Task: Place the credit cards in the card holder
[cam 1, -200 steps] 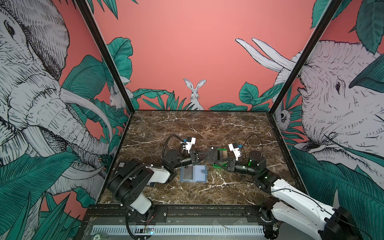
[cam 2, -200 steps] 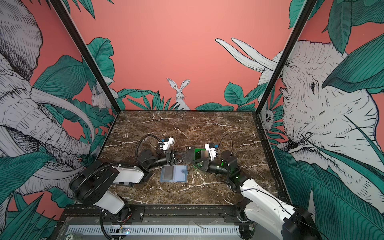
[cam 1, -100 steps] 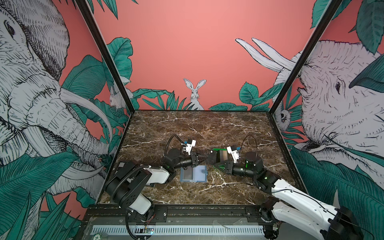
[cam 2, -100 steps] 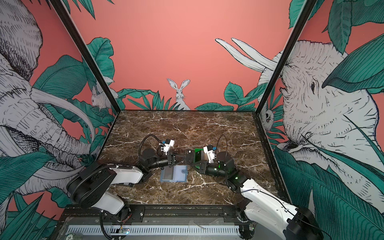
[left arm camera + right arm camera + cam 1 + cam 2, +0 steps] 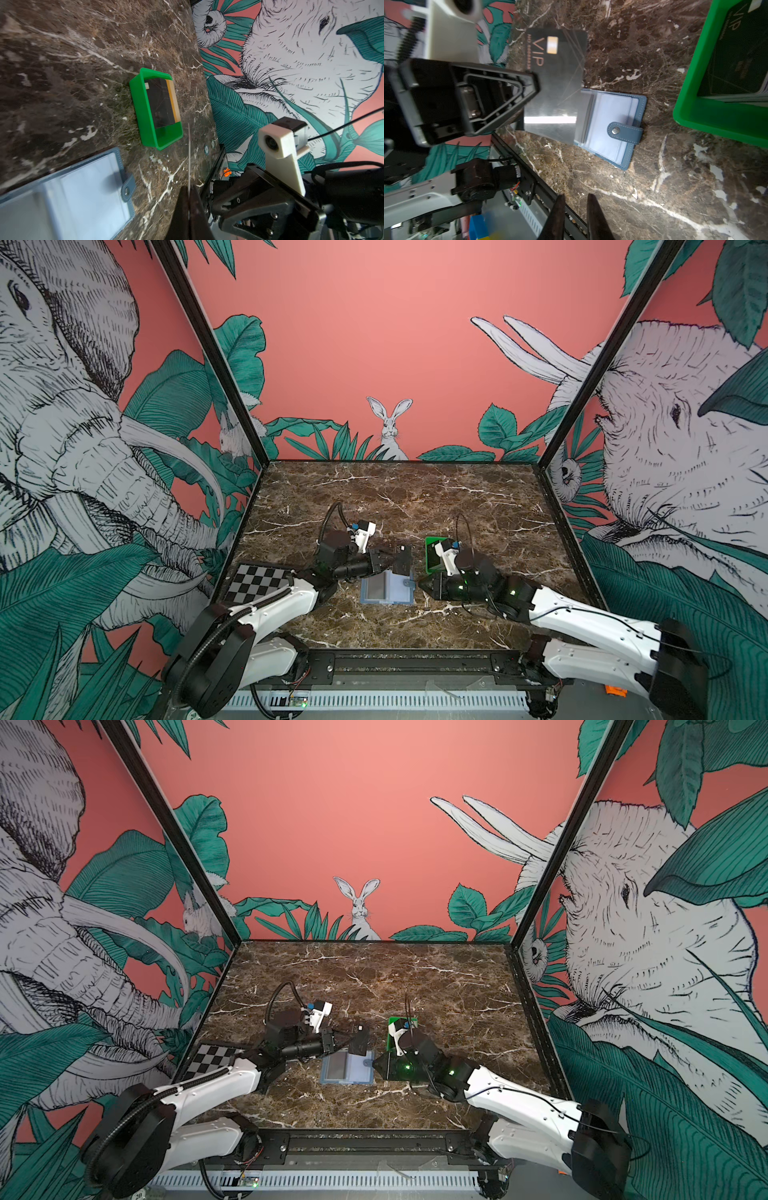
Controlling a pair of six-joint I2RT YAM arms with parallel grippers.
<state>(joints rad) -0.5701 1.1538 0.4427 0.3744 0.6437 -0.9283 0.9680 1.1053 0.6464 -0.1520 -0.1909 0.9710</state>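
Left fingers (image 5: 508, 108) clamped a black VIP card (image 5: 560, 72) above the open card holder (image 5: 612, 116); right fingers (image 5: 556, 220), narrowly parted, empty, beside it.

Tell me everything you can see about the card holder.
The card holder is slate-blue and leather-like with pale stitching, lying open and flat on the marble table. Clear sleeves fill its inside; a snap tab with a metal stud folds over one edge. The VIP card, pinched by the left gripper, hangs at its far edge; contact is unclear.
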